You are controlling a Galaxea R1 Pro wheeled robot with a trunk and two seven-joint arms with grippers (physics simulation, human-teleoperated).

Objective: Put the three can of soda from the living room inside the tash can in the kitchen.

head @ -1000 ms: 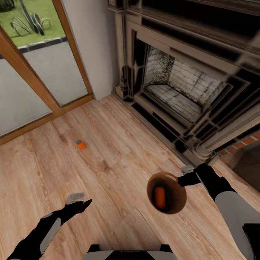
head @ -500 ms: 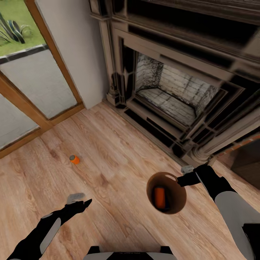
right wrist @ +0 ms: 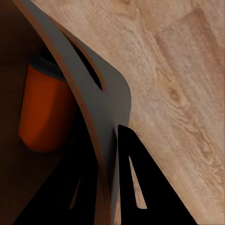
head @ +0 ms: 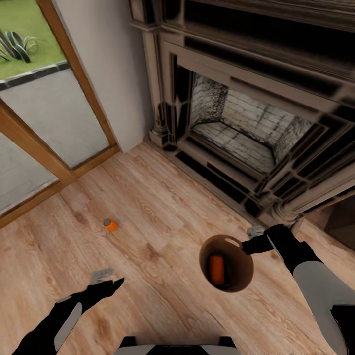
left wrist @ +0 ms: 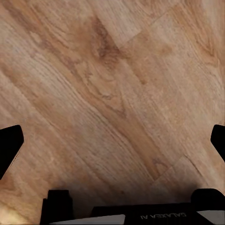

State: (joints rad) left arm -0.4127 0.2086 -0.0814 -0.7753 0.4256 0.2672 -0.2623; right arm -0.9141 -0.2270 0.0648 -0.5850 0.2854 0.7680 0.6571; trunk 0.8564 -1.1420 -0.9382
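1. At my right gripper (head: 248,241), the jaws are closed on the rim of the tash can (head: 226,263), one finger (right wrist: 140,187) outside the wall and the other inside; I hold the bin above the floor (head: 162,217).
2. Inside the bin lies one orange can of soda (head: 216,269), seen against the brown wall in the right wrist view (right wrist: 44,110).
3. My left gripper (head: 109,278) hangs with jaws spread wide and empty over bare planks (left wrist: 112,93).
4. A second orange can (head: 110,225) rests on the floor, ahead of the left gripper and well apart from it.
5. Beyond stand the fireplace (head: 246,123) and a glass door (head: 44,113).
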